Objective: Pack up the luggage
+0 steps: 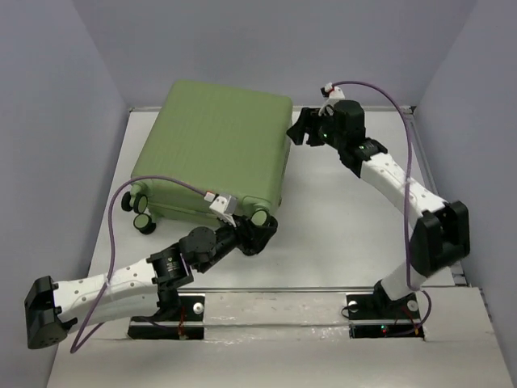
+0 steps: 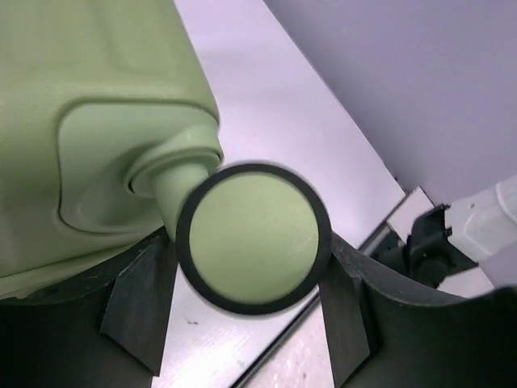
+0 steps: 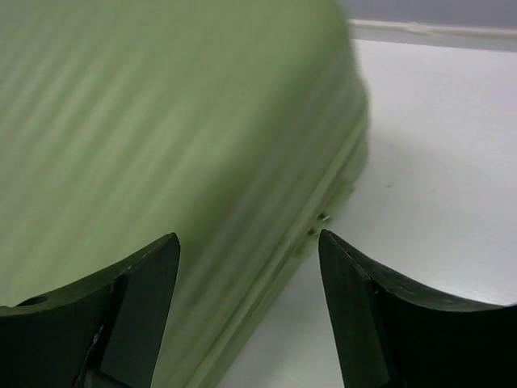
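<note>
Top external view, nearest the bases: the left gripper (image 1: 260,227) sits at the near right corner of the luggage (image 1: 214,149). There it has a wheel (image 2: 253,236) between its fingers. In the left wrist view the wheel fills the gap between the jaws and both fingers flank its black rim. I judge it still closing on that wheel.

The luggage lies flat on the table (image 1: 339,226), left of centre and towards the far wall. Its ribbed shell faces up and its wheeled end faces the arms. The two halves are shut together and no lining shows. No loose items lie on the table around it.

Farther back, the right gripper (image 3: 249,246) is at the far right corner of the case. Its jaws are spread wide over the side seam and hold nothing. That view is blurred, so contact with the shell cannot be confirmed.

Assessment: the closing step looks done and the task appears late. The contents cannot be checked from outside. What is left is probably securing or repositioning the closed case.
</note>
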Available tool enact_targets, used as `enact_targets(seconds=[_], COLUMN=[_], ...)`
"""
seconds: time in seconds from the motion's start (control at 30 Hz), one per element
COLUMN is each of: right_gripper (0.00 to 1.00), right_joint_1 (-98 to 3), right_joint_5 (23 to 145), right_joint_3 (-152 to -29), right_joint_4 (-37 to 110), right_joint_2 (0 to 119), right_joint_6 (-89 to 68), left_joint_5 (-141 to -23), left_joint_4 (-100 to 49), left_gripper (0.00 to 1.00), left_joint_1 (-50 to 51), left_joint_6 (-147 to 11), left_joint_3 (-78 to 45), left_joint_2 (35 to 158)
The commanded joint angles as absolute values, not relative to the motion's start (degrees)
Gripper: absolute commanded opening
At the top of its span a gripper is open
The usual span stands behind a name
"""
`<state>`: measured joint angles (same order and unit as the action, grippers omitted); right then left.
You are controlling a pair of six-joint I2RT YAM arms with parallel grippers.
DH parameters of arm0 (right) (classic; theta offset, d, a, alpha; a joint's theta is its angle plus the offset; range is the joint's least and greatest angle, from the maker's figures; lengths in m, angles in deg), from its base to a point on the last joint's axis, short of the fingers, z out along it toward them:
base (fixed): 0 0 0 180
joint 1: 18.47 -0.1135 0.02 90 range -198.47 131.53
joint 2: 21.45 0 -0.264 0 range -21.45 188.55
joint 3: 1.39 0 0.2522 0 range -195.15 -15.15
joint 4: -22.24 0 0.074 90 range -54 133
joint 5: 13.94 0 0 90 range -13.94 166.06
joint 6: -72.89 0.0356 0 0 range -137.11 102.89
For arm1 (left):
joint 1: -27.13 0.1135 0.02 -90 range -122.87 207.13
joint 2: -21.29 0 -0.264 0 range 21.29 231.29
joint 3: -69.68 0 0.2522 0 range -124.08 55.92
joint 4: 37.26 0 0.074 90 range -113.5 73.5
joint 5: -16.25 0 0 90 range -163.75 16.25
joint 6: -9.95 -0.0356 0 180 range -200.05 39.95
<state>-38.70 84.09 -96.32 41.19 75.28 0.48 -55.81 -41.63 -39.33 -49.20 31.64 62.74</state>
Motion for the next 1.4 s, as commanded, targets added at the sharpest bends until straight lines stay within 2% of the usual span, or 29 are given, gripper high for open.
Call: enact_targets(seconds=[0.0,0.03,0.13,0.17,0.3,0.43,0.47,0.53,0.57,0.6,0.63,0.7,0.73,0.83,0.9,1.07,1.17,1.23,1.37], right_gripper=[0.73,0.71,0.15,0.07,0.07,0.33,0.45,0.50,0.51,0.51,0.51,0.51,0.51,0.51,0.51,0.50,0.41,0.40,0.41], right_joint_1=[-40.0,-40.0,-40.0,-40.0,-40.0,-40.0,-40.0,-40.0,-40.0,-40.0,-40.0,-40.0,-40.0,-40.0,-40.0,-40.0,-40.0,-40.0,-40.0], right_joint_5=[87.1,87.0,92.8,95.7,104.9,110.7,112.7,115.3,116.2,116.7,116.9,117.0,117.0,117.0,117.2,117.5,118.1,118.7,118.7], right_joint_3=[-84.1,-80.3,-64.3,-60.2,-42.9,-41.3,-41.0,-41.8,-42.6,-42.8,-43.0,-43.9,-44.2,-44.1,-44.0,-44.6,-45.7,-45.8,-44.7], right_joint_4=[37.9,36.6,27.0,24.0,7.3,2.0,0.0,-3.1,-4.9,-5.9,-6.5,-7.1,-7.5,-8.6,-8.3,-5.7,-3.6,-3.5,-4.8], right_joint_2=[57.0,54.1,44.3,42.5,39.1,44.5,45.9,50.5,53.1,54.5,55.5,57.5,58.9,59.9,60.0,59.3,59.6,59.5,58.6], right_joint_6=[-2.1,-1.7,0.3,0.7,1.4,-1.6,-1.6,-2.2,-2.3,-2.1,-1.9,-2.0,-1.9,-1.5,-1.6,-3.6,-4.6,-4.3,-3.5], left_joint_5=[-65.4,-64.6,-61.5,-60.8,-55.6,-54.0,-53.7,-53.7,-53.7,-53.5,-53.5,-53.6,-53.3,-52.9,-52.4,-49.5,-47.6,-46.5,-53.2], left_joint_4=[-44.4,-44.4,-43.3,-42.5,-39.3,-37.7,-36.5,-36.1,-35.5,-34.9,-33.6,-32.1,-30.3,-28.6,-27.7,-24.0,-19.6,-16.7,-19.0], left_gripper=[0.06,0.06,0.06,0.06,0.06,0.06,0.06,0.08,0.25,0.25,0.47,0.67,0.80,0.95,0.99,0.99,0.99,0.99,0.99], left_joint_1=[-42.0,-42.0,-42.0,-42.0,-41.8,-40.6,-40.5,-40.4,-40.4,-40.3,-40.2,-40.0,-39.9,-39.8,-39.7,-39.7,-39.5,-38.5,-33.8], left_joint_6=[-51.0,-51.1,-50.8,-50.8,-49.6,-50.3,-50.3,-50.3,-50.0,-49.6,-49.4,-48.5,-48.0,-46.3,-45.5,-43.4,-41.2,-39.1,-39.4], left_joint_3=[26.8,26.1,22.8,22.3,19.4,16.3,15.8,15.5,15.5,15.6,15.9,16.3,16.6,18.1,18.6,20.3,20.2,19.8,20.4], left_joint_2=[66.0,66.4,67.5,67.9,67.6,68.5,69.4,69.8,69.8,69.8,69.6,69.5,69.4,68.4,67.8,65.0,63.2,63.1,63.4])
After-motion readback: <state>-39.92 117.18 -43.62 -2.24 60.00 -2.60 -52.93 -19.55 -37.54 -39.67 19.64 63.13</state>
